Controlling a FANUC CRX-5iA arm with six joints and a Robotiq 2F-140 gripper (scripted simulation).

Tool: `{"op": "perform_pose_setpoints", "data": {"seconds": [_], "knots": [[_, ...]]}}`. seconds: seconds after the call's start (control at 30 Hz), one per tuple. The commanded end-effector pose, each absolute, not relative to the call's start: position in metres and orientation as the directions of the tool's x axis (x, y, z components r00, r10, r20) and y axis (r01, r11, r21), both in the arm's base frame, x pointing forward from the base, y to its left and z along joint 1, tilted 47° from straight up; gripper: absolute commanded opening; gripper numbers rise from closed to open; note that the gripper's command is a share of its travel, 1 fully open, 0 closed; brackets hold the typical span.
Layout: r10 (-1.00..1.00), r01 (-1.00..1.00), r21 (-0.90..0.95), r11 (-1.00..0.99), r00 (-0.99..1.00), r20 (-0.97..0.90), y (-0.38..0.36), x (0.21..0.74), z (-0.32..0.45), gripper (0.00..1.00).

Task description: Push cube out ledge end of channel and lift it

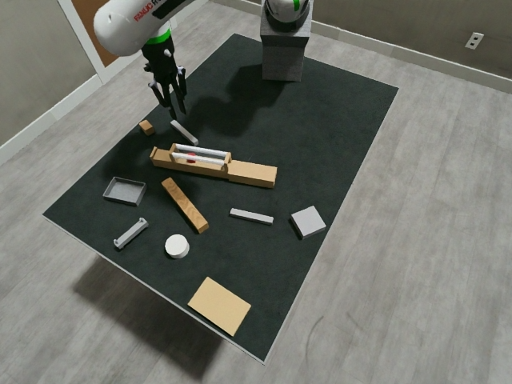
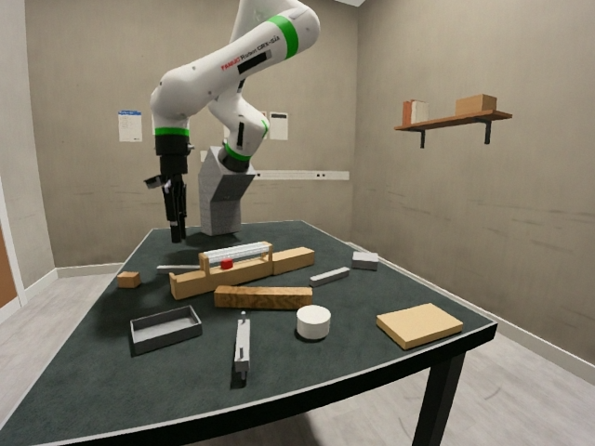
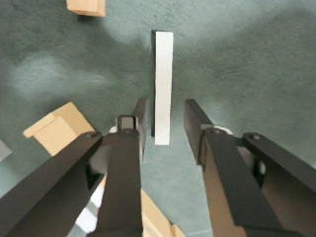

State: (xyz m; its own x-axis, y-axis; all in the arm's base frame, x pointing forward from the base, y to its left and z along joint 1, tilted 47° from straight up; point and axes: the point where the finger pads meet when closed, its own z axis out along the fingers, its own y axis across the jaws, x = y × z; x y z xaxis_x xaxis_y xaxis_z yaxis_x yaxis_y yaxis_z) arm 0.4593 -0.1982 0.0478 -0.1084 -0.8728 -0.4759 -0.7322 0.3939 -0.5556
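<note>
The red cube (image 1: 190, 156) sits inside the tan wooden channel (image 1: 213, 165), under its two white roof rails; it also shows in the side view (image 2: 226, 263). My gripper (image 1: 177, 110) hangs above the mat behind the channel's left part, fingers pointing down. It is partly open and holds nothing. In the wrist view a flat grey bar (image 3: 163, 86) lies on the mat below, its near end in line with the gap between the fingertips. That bar (image 1: 184, 132) lies just behind the channel. The gripper is well above it in the side view (image 2: 177, 235).
A small tan block (image 1: 146, 127) lies left of the bar. In front of the channel are a wooden plank (image 1: 184, 205), grey tray (image 1: 124, 190), pronged grey tool (image 1: 130, 233), white cylinder (image 1: 177, 246), second grey bar (image 1: 251, 216), grey square block (image 1: 308, 222) and tan plate (image 1: 218, 305).
</note>
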Motion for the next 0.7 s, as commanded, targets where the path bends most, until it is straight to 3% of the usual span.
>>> {"op": "perform_pose_setpoints", "data": {"seconds": [0.0, 0.67], "knots": [[-0.873, -0.732, -0.557, 0.394, -0.108, -0.475, -0.192, 0.476, 0.031, 0.30], [-0.873, -0.732, -0.557, 0.394, -0.108, -0.475, -0.178, 0.510, -0.003, 0.30]]}}
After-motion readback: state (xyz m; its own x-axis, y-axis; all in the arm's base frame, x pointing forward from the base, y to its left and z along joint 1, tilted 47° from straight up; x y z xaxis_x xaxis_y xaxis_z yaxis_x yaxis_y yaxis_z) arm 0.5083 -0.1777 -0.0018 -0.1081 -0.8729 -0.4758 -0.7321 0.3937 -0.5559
